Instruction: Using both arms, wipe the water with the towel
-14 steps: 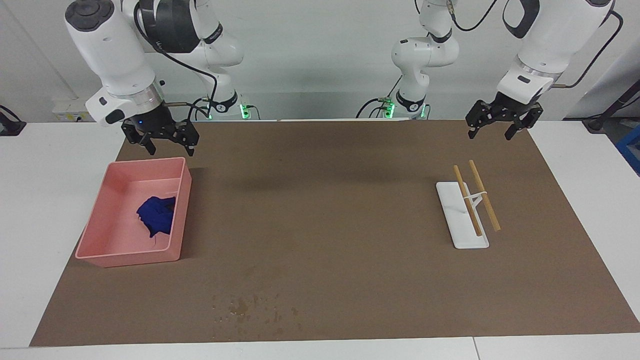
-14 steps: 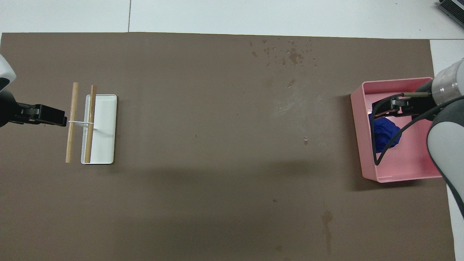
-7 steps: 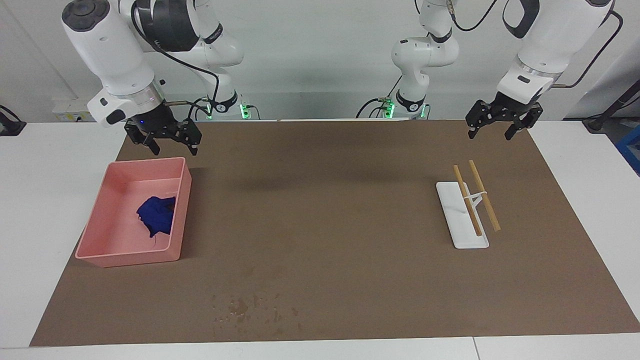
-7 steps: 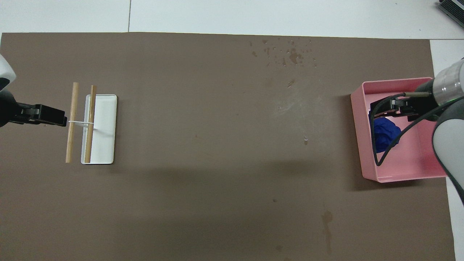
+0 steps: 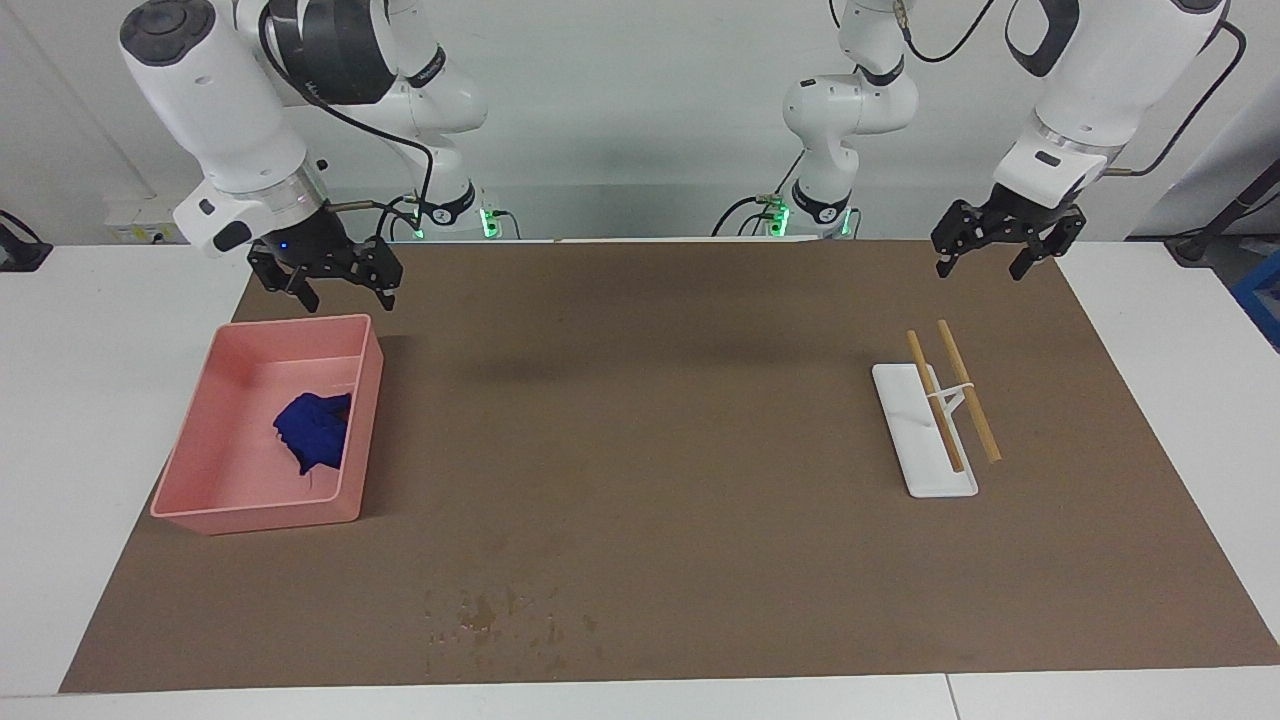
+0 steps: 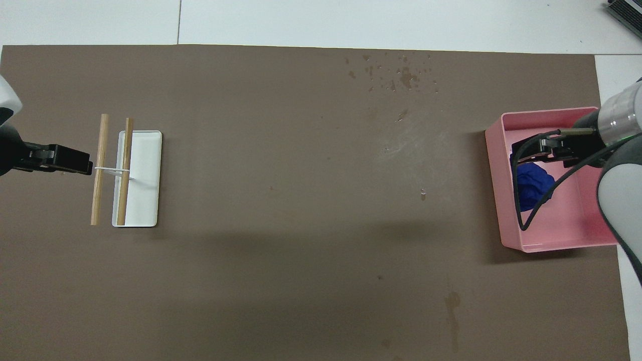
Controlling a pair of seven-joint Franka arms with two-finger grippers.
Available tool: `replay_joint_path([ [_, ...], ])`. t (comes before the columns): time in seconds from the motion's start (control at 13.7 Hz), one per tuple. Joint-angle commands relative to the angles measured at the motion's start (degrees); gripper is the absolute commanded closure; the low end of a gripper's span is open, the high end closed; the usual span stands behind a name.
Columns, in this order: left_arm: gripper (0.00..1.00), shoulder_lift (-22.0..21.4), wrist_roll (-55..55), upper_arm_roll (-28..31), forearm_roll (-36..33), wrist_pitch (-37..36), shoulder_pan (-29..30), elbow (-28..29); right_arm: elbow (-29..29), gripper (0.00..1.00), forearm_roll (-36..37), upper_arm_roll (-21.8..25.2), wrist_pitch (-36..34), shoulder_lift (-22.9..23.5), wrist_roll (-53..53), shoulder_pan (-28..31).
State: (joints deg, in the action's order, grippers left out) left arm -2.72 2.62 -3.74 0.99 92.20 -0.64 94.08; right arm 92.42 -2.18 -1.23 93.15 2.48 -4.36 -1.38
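Facing view, left to right: the right hand (image 5: pixel 335 290), open and empty above the pink bin's (image 5: pixel 368 420) rim, could snag that wall reaching the blue towel (image 5: pixel 312 428); the water (image 5: pixel 500 615) dots the mat's (image 5: pixel 650 420) edge farthest from the robots; the left hand (image 5: pixel 985 262) hangs open, empty; no readable writing.

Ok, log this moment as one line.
right pincer: open over pink bin | towel: in bin | left pincer: open, waiting | water: unwiped
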Motion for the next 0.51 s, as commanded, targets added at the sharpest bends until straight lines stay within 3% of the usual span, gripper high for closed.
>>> replay_joint_path([
  [0.0, 0.00, -0.88, 0.80, 0.05, 0.42, -0.62, 0.29, 0.66, -0.04, 0.00, -0.37, 0.44, -0.08, 0.25, 1.38, 0.06],
  [0.44, 0.00, -0.88, 0.80, 0.05, 0.42, -0.62, 0.29, 0.66, -0.13, 0.00, -0.37, 0.53, -0.08, 0.16, 1.29, 0.33],
])
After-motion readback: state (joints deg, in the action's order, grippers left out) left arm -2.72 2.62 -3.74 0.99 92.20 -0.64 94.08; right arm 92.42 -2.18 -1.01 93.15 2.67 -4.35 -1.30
